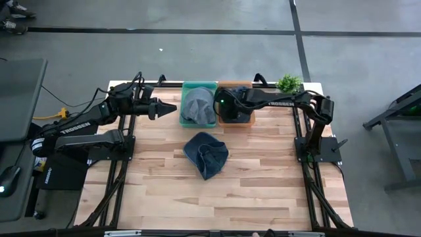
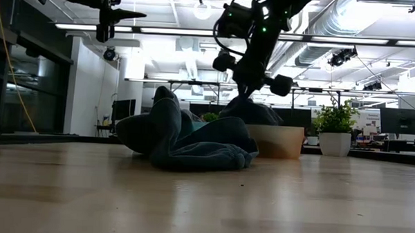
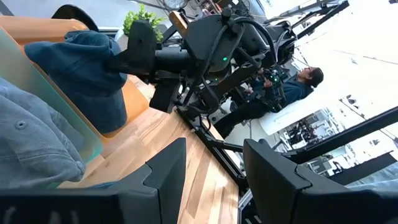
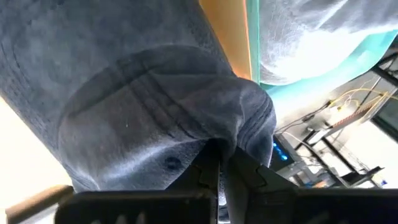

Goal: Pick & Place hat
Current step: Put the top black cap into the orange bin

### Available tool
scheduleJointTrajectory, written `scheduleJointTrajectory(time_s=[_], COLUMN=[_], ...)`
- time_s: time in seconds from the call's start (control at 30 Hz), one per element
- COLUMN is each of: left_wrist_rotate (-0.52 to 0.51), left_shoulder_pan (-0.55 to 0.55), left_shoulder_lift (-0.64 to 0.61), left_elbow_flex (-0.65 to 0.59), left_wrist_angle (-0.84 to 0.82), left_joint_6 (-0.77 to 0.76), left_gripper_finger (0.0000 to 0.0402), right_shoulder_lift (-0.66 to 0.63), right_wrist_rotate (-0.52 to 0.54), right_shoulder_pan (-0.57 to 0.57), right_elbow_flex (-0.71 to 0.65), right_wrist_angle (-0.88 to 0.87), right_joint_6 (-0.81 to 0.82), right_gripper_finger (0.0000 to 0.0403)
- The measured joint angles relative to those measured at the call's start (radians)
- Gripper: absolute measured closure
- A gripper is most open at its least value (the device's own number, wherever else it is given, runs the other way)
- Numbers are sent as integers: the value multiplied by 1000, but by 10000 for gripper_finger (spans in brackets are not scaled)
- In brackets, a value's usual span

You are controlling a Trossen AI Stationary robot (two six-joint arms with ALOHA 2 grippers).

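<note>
looks about two thirds done imo: soft grey hat (image 1: 197, 105) sits in the teal bin (image 1: 212, 87), right end effector (image 4: 219, 163) pinches a dark blue hat (image 4: 149, 106) in the orange bin (image 1: 235, 84). crumpled navy hat (image 1: 206, 153) waits mid tabletop (image 1: 263, 178); left end effector (image 3: 211, 171) hovers wide.

Two bins sit side by side at the far edge of the table (image 1: 263, 178): the left bin (image 1: 198, 105) holds a hat (image 1: 197, 104), the right bin (image 1: 235, 112) just beside it holds another hat (image 3: 81, 68). My right gripper (image 1: 222, 103) reaches over that right bin, pinching its hat. My left gripper (image 1: 168, 108) hangs left of the left bin. Nearer the middle, a third hat (image 1: 206, 153) lies on the table. A potted plant (image 1: 288, 83) stands at the far right corner.
</note>
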Motion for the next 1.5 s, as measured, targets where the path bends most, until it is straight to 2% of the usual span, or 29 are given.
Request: scheduleJointTrajectory(time_s=[0.23, 0.5, 0.67, 1.27, 1.5], left_wrist_rotate=[-1, -20, -39, -57, -56], left_shoulder_pan=[0, 0, 0, 0, 0], left_shoulder_lift=[0, 0, 0, 0, 0], left_elbow_flex=[0, 0, 0, 0, 0], left_wrist_angle=[0, 0, 0, -1, -3], left_joint_6=[0, 0, 0, 0, 0], left_gripper_finger=[243, 243, 243, 243, 243], right_shoulder_lift=[0, 0, 4, 116, 91], right_wrist_rotate=[-31, -152, -199, -233, -146], right_shoulder_pan=[-38, -89, -113, -173, -163], right_elbow_flex=[0, 0, 0, 1, 1], right_wrist_angle=[-4, -19, -21, -26, -14], right_joint_6=[82, 312, 383, 528, 606], right_gripper_finger=[403, 403, 403, 403, 391])
